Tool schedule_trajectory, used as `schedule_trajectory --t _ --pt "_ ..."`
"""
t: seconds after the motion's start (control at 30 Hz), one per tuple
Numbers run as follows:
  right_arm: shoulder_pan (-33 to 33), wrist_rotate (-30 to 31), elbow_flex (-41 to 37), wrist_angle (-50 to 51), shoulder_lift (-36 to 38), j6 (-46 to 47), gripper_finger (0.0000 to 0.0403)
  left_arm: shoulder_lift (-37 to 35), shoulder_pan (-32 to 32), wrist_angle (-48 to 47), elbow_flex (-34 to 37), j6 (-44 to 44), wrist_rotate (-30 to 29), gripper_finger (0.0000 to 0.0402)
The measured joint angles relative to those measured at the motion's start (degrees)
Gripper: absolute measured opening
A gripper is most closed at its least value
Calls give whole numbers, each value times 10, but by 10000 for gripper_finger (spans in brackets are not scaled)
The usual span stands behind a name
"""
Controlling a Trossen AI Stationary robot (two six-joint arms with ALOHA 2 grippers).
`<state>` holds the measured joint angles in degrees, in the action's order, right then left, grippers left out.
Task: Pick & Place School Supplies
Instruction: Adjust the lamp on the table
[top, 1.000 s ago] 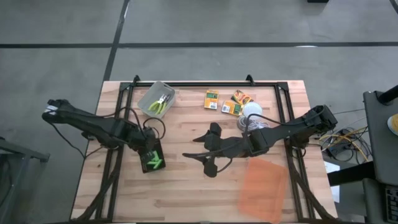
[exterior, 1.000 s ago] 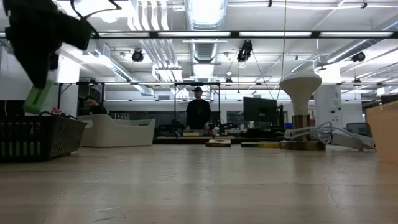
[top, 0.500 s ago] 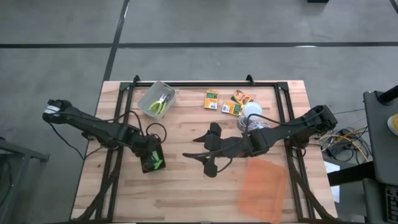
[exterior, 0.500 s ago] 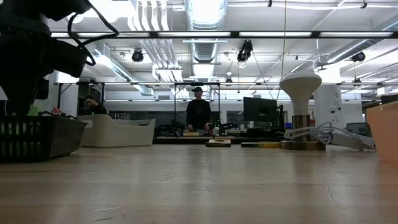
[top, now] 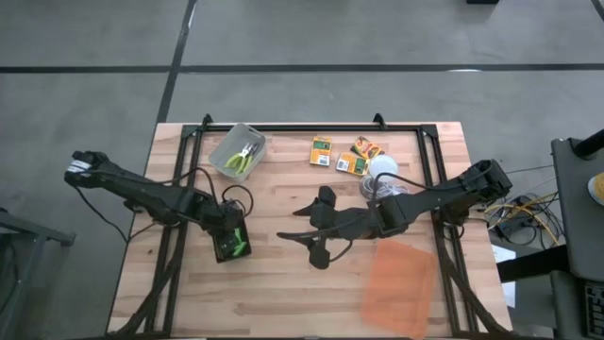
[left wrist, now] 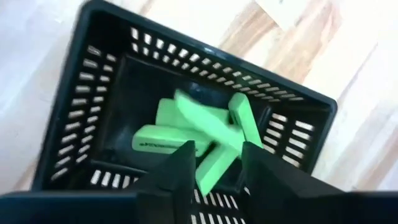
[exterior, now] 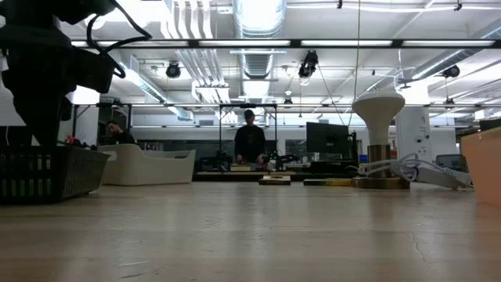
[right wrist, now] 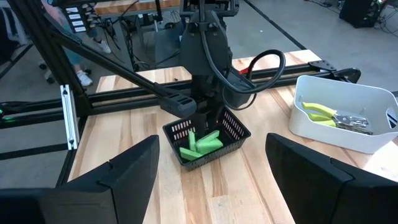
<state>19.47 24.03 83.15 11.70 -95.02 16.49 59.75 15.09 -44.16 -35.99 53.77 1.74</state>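
Observation:
A black slotted basket (top: 219, 253) (left wrist: 81, 93) stands on the table's left half with several bright-green sticks (left wrist: 168, 140) (right wrist: 200, 144) lying in it. My left gripper (top: 225, 231) (left wrist: 217, 171) points down into the basket, its fingers apart, with one green stick (left wrist: 214, 167) showing between the tips. Out over the table's middle, my right gripper (top: 300, 231) (right wrist: 211, 186) hangs open with nothing in it, facing the basket. One pair of yellow-green-handled pliers (top: 247, 157) (right wrist: 329, 114) lies in a white bin (top: 231, 142). Three orange-yellow boxes (top: 322, 151) lie flat at the far middle. My left gripper comes at the basket from above, pointing steeply down. Its fingers (left wrist: 180, 168) stand on either side of a green stick's end (left wrist: 208, 177); I cannot tell whether they touch it. The stick's other end lies among the sticks in the basket.
A white lamp-like object (top: 382, 170) (exterior: 378, 117) with cables stands right of the boxes. At the near right stands an orange bin (top: 401, 283). A black frame (top: 311, 127) runs along the table's far edge and sides. Bare wood lies between the basket and my right gripper.
My left gripper has come down from above the basket, carrying a green stick, until its fingers reach inside the basket walls. The stick, which hung clear over the rim, is now down in the basket.

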Motion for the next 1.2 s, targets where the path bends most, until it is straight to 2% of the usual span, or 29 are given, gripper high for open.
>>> schedule_trajectory --t 0.3,0.5,0.67,0.83,1.07,1.2 --pt "0 0 0 0 0 0 291 0 0 0 -1 2 -17 191" --pt "0 0 0 0 0 0 286 0 0 0 -22 44 -14 192" --pt "0 0 0 0 0 0 292 0 0 0 -80 3 -45 190" --pt "0 0 0 0 0 0 297 0 0 -1 -177 -96 -151 190" --pt "0 0 0 -1 0 0 290 -1 0 9 -331 -300 -375 190" --pt "-2 0 0 -12 0 35 285 -1 0 53 -384 -381 -492 190"
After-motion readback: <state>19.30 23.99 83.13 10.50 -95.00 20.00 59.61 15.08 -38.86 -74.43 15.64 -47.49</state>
